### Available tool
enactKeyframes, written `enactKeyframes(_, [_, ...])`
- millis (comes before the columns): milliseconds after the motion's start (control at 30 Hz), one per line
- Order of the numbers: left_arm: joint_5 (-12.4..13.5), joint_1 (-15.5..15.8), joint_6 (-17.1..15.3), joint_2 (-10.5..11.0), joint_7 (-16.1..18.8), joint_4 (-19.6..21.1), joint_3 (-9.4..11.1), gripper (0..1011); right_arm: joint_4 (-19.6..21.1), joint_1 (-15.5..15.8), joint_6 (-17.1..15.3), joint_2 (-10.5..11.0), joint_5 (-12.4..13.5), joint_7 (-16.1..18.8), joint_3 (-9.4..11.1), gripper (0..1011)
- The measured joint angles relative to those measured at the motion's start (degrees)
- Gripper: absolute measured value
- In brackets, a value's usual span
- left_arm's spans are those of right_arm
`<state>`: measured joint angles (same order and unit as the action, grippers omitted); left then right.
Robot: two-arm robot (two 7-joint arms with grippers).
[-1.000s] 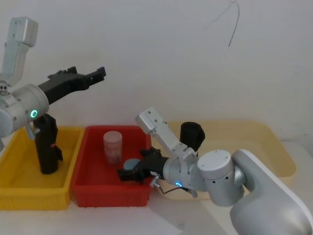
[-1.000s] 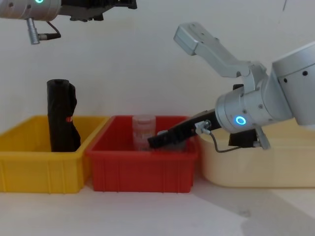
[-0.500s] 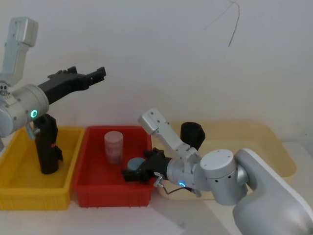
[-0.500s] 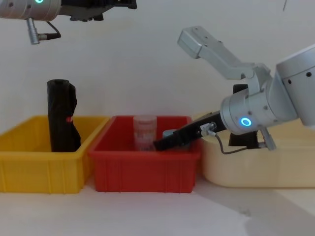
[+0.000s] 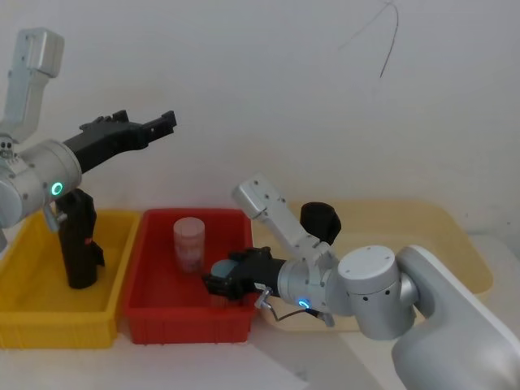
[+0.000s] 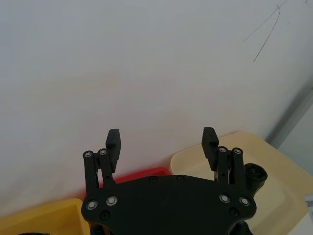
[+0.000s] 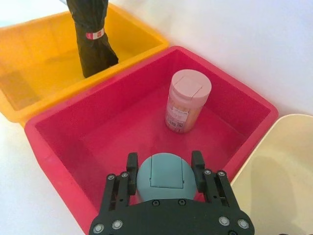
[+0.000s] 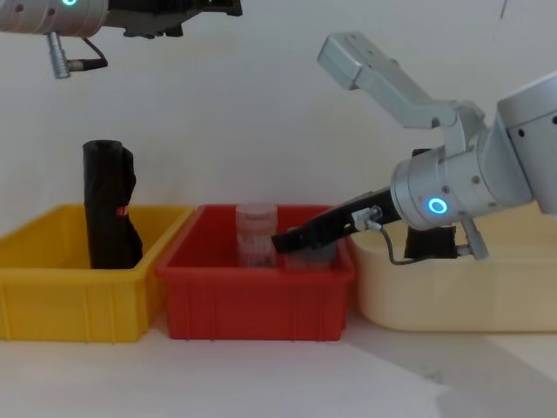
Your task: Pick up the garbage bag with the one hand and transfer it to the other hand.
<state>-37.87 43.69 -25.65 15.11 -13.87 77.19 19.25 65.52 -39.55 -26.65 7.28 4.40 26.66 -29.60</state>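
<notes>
Status for you, operator: right gripper (image 7: 164, 169), the blue-ring one, is reaching low into the red bin (image 5: 142, 302), fingers (image 7: 131, 169) clamped on either side of a blue-lidded jar (image 7: 166, 172). In the right wrist view the jar lid sits squarely between the pads, touching both. From the chest view you see the same gripper (image 8: 291, 239) slanting down from the right over the bin's near-right corner, with the jar (image 8: 315, 254) just under its tip.

Ahead of that gripper, deeper in the red bin, stands a clear jar with a pink lid (image 7: 186, 100), upright and apart from the held jar.

Garbage bag (image 5: 79, 240) is well off to that gripper's left, in the yellow bin (image 5: 49, 321), standing upright near the side next to the red bin. You can see its red-and-white label (image 7: 95, 34) in the right wrist view, wrapped around the roll partway up. Neither gripper touches it.

Left gripper (image 5: 162, 123), the green-ring one, hangs high above the yellow bin, pointing forward and to the right toward the wall. Its fingers (image 6: 113, 141) are spread wide with nothing between them. The bag stands below and behind its fingertips, well apart.

On the far side of the right arm, a second black roll (image 5: 320, 221) stands in the beige tub (image 5: 455, 244), beside the red bin.
</notes>
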Motion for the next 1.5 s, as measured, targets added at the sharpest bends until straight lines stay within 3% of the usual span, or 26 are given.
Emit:
enactKeyframes(833, [0.0, 0.0, 0.0, 0.0, 0.0, 0.0, 0.0, 1001, 5.0, 1.7, -1.8, 0.4, 3.0, -1.2, 2.0, 645])
enactKeyframes(1233, [0.0, 0.0, 0.0, 0.0, 0.0, 0.0, 0.0, 1001, 6.9, 0.7, -2.5, 0.1, 5.5, -3.0, 5.6, 645])
enactKeyframes(1500, [0.0, 0.0, 0.0, 0.0, 0.0, 0.0, 0.0, 1001, 7.0, -0.3, -2.8, 1.0, 7.3, -3.8, 8.6, 645])
